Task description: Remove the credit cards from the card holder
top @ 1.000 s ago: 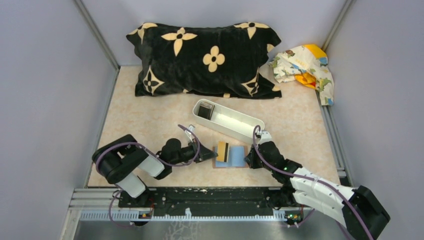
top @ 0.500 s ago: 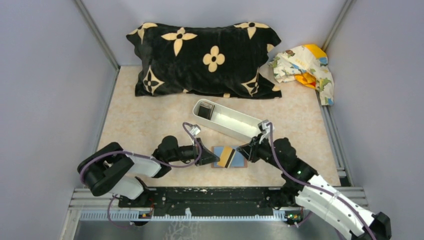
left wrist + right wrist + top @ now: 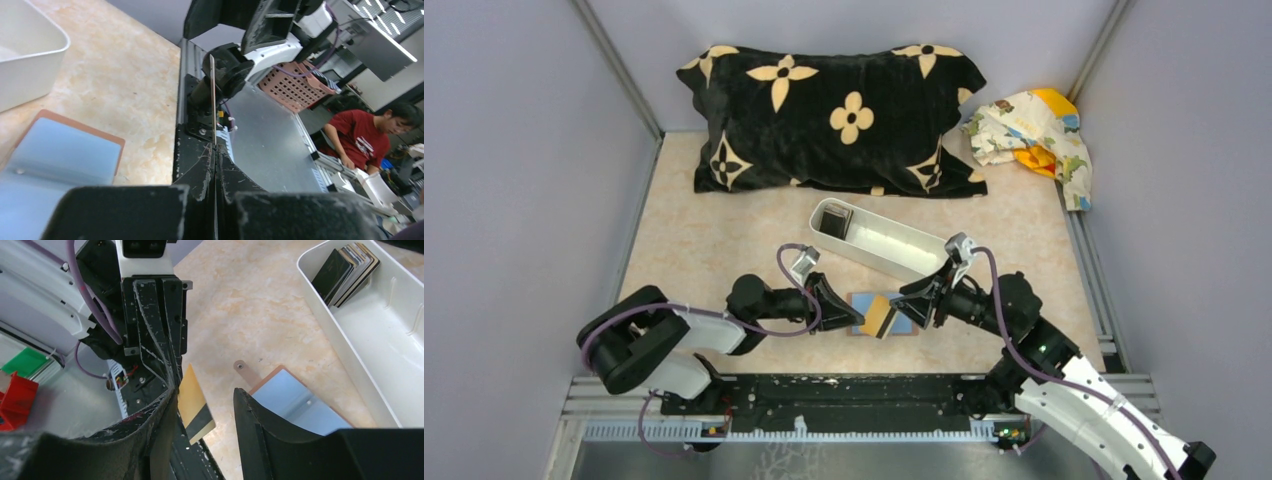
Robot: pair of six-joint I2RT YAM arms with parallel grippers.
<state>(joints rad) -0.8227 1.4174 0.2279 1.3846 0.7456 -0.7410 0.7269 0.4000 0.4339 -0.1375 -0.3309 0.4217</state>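
Because the credit card (image 3: pixel 879 320) is light, thin, stiff and slick, it probably handles best pinched flat on both faces near one short end. From above, that is how the left gripper (image 3: pixel 859 318) has it, with the yellow-and-black card jutting out over the open card holder (image 3: pixel 906 318), which lies flat on the table. The right gripper (image 3: pixel 916 300) hangs just beside the card's free end, near the white tray (image 3: pixel 886 240).

Through the left wrist camera, the credit card (image 3: pixel 214 100) shows edge-on as a thin upright line. The left gripper (image 3: pixel 215 167) is closed tight on its near end. The blue-lined card holder (image 3: pixel 65 155) sits below and to the left.

On the right wrist camera, the right gripper (image 3: pixel 206 395) stands well open and holds nothing. The credit card (image 3: pixel 194 405) lies close beside one finger; whether they touch I cannot tell. The left gripper (image 3: pixel 170 372) clamps its far end. Beyond, the card holder (image 3: pixel 295 400) rests just beside the white tray (image 3: pixel 400 345), where a stack of cards (image 3: pixel 350 267) leans.
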